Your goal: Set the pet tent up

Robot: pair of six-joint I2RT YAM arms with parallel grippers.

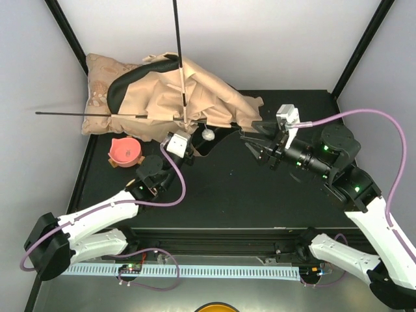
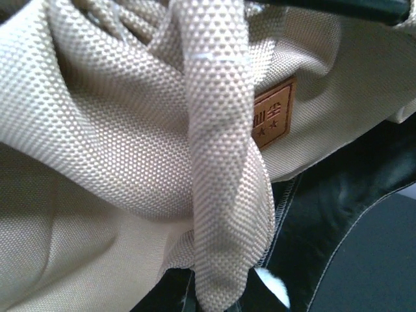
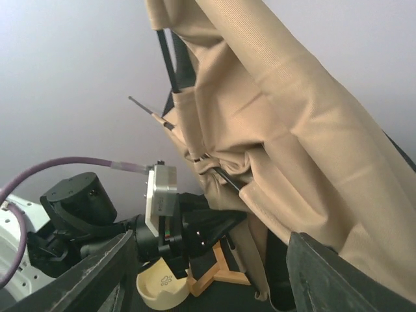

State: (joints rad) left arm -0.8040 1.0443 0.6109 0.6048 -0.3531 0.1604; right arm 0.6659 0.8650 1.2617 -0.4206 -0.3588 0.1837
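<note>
At eleven o'clock on the black table [image 1: 234, 195], the pet tent [image 1: 201, 97] lies collapsed in a tan heap, its far-left part resting on the patterned cushion [image 1: 97, 78]; it is not standing.

- Poles: one black pole [image 1: 177, 39] runs toward twelve o'clock and out of the top view; the other [image 1: 71, 114] juts toward nine o'clock, its tip near the side wall.
- Left gripper [image 1: 186, 133]: at the tent's six o'clock edge, closed, by my reading on a strip of canvas beside the brown label patch [image 2: 272, 120].
- Right gripper [image 1: 260, 144]: at the tent's four o'clock corner, jaws apart and holding nothing; the wrist view shows canvas hanging just beyond them.

Risks, as judged:
- the right jaws may close on loose canvas rather than a pole, so the frame would not bow;
- a pull by either arm could drive the nine o'clock pole into the wall, or drag the cushion along;
- the left arm's wrist passes close to the pink bowl [image 1: 125, 151] at the tent's seven o'clock; a sweep could knock it.
</note>
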